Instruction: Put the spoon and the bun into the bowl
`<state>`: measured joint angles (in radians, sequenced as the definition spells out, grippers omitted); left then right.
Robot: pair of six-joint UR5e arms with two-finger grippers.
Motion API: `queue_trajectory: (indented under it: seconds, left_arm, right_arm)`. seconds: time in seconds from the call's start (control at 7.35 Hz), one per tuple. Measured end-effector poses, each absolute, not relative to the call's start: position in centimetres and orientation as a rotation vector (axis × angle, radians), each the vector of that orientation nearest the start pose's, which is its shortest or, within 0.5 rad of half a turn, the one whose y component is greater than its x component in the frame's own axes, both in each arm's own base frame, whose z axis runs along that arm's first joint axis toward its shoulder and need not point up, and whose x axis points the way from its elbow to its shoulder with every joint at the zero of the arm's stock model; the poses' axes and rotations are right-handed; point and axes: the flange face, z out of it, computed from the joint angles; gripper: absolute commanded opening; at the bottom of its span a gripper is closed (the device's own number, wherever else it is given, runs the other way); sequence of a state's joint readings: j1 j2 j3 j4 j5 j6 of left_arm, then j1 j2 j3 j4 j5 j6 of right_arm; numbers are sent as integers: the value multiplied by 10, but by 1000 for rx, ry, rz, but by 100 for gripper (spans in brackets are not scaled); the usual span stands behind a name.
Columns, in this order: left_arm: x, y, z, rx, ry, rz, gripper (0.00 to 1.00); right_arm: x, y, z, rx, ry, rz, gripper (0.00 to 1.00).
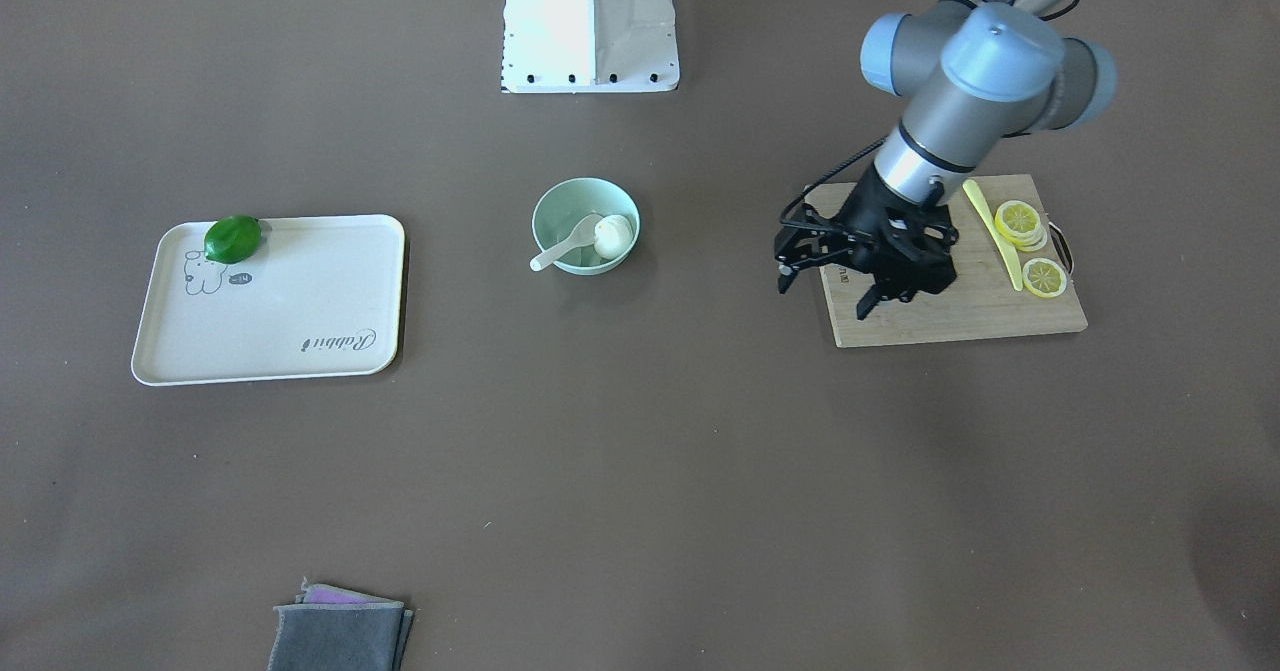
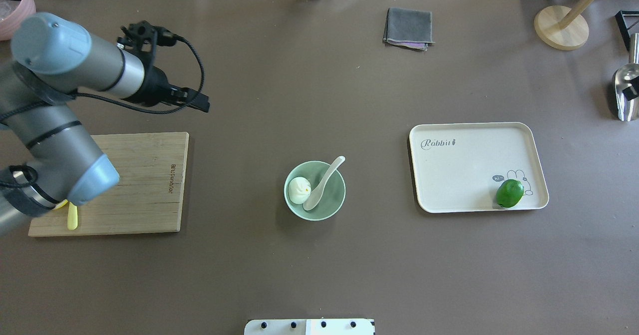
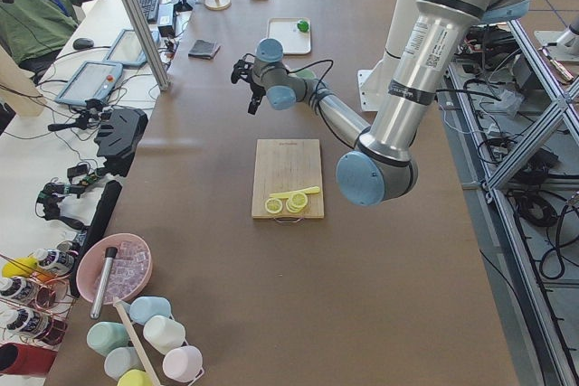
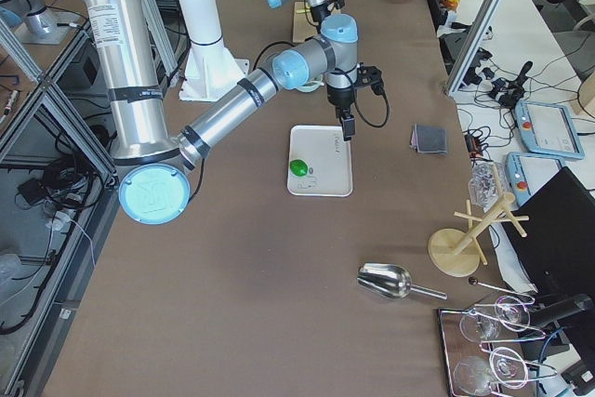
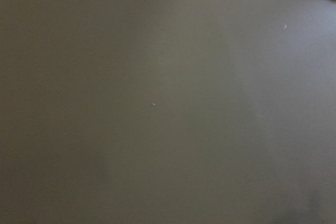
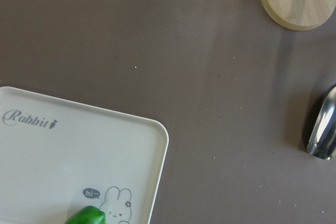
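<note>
The pale mint-green bowl (image 1: 560, 196) stands mid-table; it also shows in the overhead view (image 2: 335, 200). The white bun (image 1: 612, 236) (image 2: 299, 190) lies inside it. The white soup spoon (image 1: 560, 249) (image 2: 327, 175) rests with its scoop in the bowl and its handle over the rim. My left gripper (image 1: 822, 301) (image 2: 202, 106) is open and empty, in the air over bare table beside the cutting board, well away from the bowl. My right gripper (image 4: 346, 125) shows only in the exterior right view, above the tray; it is open and empty.
A wooden cutting board (image 1: 950, 316) holds lemon slices (image 1: 1020, 221) and a yellow knife (image 1: 990, 226). A white tray (image 1: 300, 301) (image 6: 79, 150) holds a green lime (image 1: 233, 239). A folded grey cloth (image 2: 408, 27), a wooden stand (image 2: 559, 25) and a metal scoop (image 2: 626, 90) lie at the table's edges.
</note>
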<state>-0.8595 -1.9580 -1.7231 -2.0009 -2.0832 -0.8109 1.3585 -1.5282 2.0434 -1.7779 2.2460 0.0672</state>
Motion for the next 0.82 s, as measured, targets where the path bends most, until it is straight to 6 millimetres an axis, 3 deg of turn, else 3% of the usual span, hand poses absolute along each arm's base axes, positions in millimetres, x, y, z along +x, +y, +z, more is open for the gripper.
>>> queue_trajectory:
  seconds: [0.14, 0.41, 0.54, 0.82]
  left_arm:
    - [292, -549, 347, 335, 959, 211, 98]
    - [185, -568, 410, 325, 898, 285, 98]
    - [134, -571, 441, 324, 858, 314, 98]
    - [27, -570, 488, 292, 780, 356, 98]
  right_arm:
    - [5, -479, 475, 196, -699, -275, 100]
    - [59, -460, 545, 166, -688, -307, 100]
    - [72, -447, 571, 139, -689, -305, 100]
    - [80, -431, 598, 97, -695, -285, 100]
